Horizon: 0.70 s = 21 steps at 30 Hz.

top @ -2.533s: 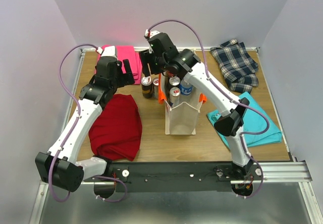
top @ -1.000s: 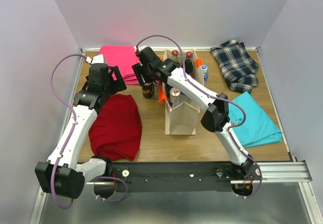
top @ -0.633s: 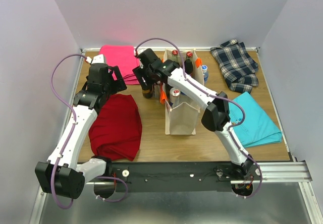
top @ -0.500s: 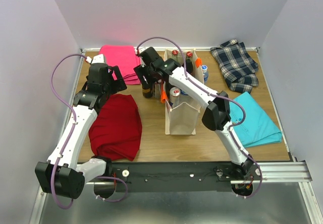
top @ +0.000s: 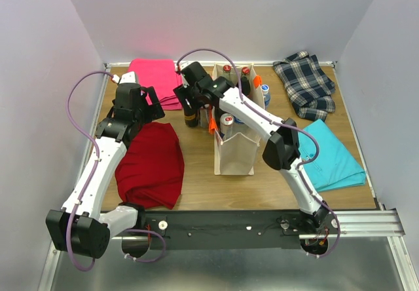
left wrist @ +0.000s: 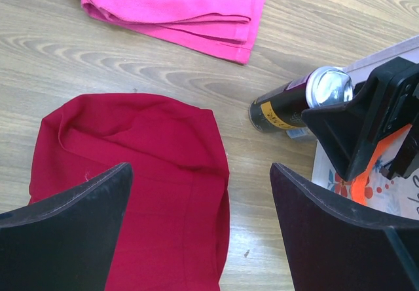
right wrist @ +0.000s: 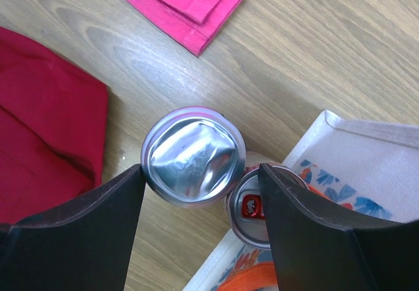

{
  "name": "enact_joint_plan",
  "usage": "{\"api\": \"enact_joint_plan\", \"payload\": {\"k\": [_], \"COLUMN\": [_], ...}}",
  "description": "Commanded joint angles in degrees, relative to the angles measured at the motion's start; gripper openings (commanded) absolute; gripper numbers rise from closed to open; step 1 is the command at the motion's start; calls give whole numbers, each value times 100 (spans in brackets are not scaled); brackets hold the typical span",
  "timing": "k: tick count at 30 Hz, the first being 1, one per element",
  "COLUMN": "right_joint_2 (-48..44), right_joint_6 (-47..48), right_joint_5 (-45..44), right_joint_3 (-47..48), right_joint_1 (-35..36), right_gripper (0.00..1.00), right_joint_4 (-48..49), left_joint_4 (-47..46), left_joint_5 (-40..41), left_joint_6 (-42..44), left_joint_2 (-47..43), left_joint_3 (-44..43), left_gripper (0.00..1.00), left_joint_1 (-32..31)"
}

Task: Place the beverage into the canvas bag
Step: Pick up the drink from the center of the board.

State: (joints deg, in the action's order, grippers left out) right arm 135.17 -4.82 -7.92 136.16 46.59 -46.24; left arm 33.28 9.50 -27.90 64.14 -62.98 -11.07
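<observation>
Straddling the beverage can (right wrist: 193, 164) just outside the canvas bag (top: 236, 152)
Our right jaws stand open either side of it on the desk (right wrist: 308, 61), ready to close; our left jaws wait open over the red cloth (left wrist: 131, 173)

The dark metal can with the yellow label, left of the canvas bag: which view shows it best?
The left wrist view: the dark metal can shows its side, label and silver top. The right wrist view shows only the top; top external shows it small.
</observation>
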Motion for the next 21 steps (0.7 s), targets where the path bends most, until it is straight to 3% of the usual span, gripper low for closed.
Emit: {"api": "enact_joint_plan", "payload": {"k": [1, 9, 21], "right_joint_2": [-281, -492, -685], "right_joint_6": [78, 42, 174], "right_joint_5": [-271, -745, -755], "right_joint_3": [-300, -467, -265], "right_joint_1": [131, 245, 325], "right_gripper": [77, 77, 77], "right_joint_4": [-140, -237, 44], "left_joint_4": [-111, -129, -137], "left_joint_5": [-106, -123, -141], "left_joint_6": [39, 48, 48], "left_joint_2": [-77, -60, -51], "left_joint_3": [40, 40, 31], "left_gripper": [95, 95, 95], "left_joint_1": [35, 35, 35]}}
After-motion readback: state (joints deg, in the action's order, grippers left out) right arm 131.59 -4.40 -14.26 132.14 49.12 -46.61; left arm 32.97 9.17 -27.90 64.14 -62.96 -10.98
